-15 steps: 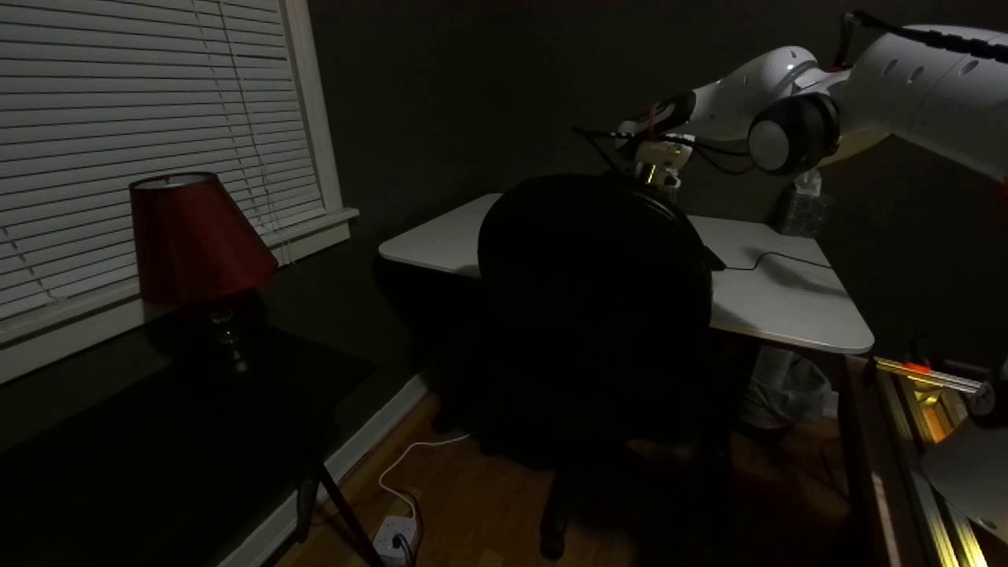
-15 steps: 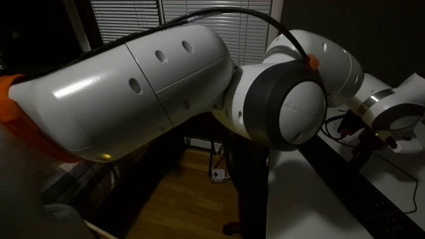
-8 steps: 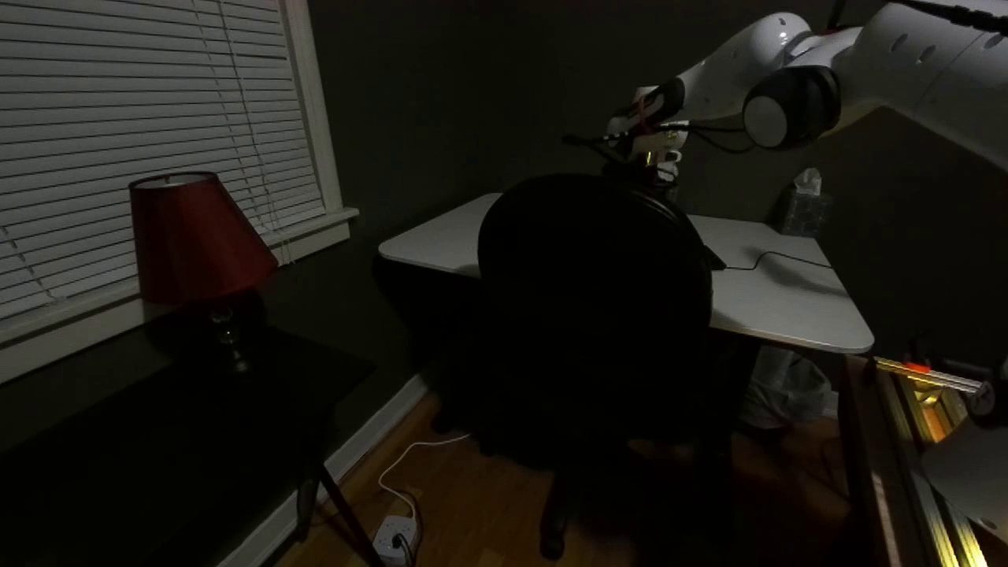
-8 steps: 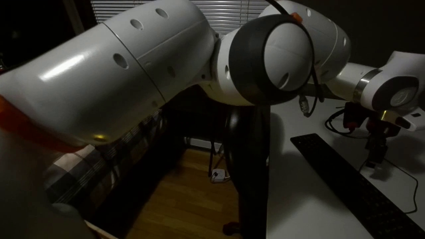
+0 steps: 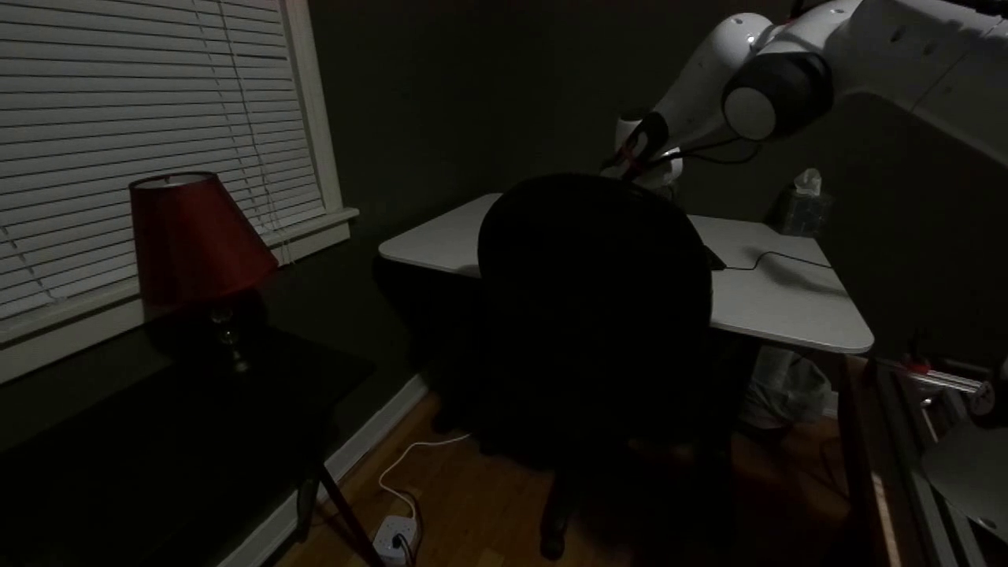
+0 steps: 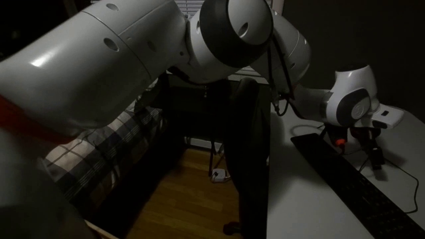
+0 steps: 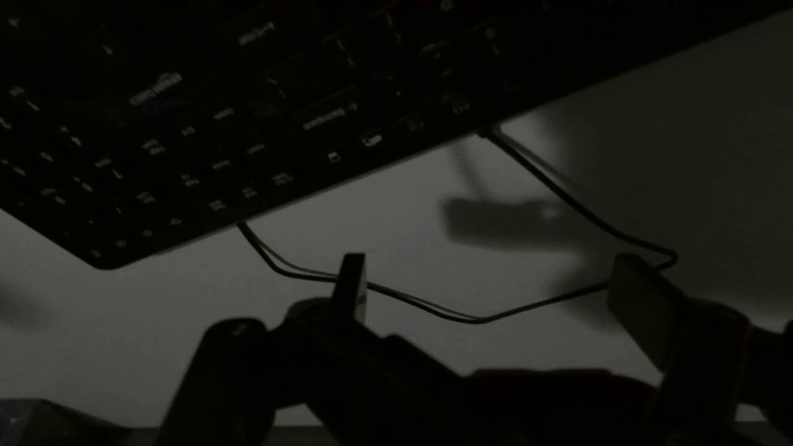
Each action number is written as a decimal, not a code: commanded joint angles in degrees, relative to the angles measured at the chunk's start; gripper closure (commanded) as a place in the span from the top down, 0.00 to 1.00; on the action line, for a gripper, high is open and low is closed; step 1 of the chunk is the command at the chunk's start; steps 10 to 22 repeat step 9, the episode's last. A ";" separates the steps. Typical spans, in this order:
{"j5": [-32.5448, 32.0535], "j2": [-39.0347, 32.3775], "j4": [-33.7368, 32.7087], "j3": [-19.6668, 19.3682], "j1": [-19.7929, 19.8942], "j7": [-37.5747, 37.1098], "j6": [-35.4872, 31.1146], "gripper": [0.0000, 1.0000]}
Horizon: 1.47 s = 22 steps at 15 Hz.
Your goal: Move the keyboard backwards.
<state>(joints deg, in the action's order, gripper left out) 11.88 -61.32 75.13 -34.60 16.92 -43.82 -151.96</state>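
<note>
- Keyboard (image 7: 260, 105) lies on the table (image 7: 396, 204), across the wrist view's top.
- Hand (image 7: 489, 272) gapes wide at lower right.
- Cable (image 7: 478, 320) loops near the centre.

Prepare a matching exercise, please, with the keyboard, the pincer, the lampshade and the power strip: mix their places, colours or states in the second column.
1. Keyboard
2. Pincer
3. Lampshade
4. Power strip

A. Red
B. On the wooden floor
C. Lying on the desk
D. Open, jaws apart

Pairs: 1-C; 2-D; 3-A; 4-B
</note>
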 commanded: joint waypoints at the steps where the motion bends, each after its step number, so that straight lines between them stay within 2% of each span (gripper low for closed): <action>1: -2.79 3.20 14.23 -3.90 -6.64 3.54 -15.71 1.00; 3: -2.64 3.58 20.23 -6.16 -10.15 5.63 -25.68 1.00; 4: -0.70 0.32 11.45 -4.10 -6.28 4.34 -19.27 1.00; 5: -0.19 0.31 12.96 -4.56 -7.15 4.75 -20.96 1.00; 22: -0.25 0.21 11.86 -4.48 -6.70 4.69 -20.67 1.00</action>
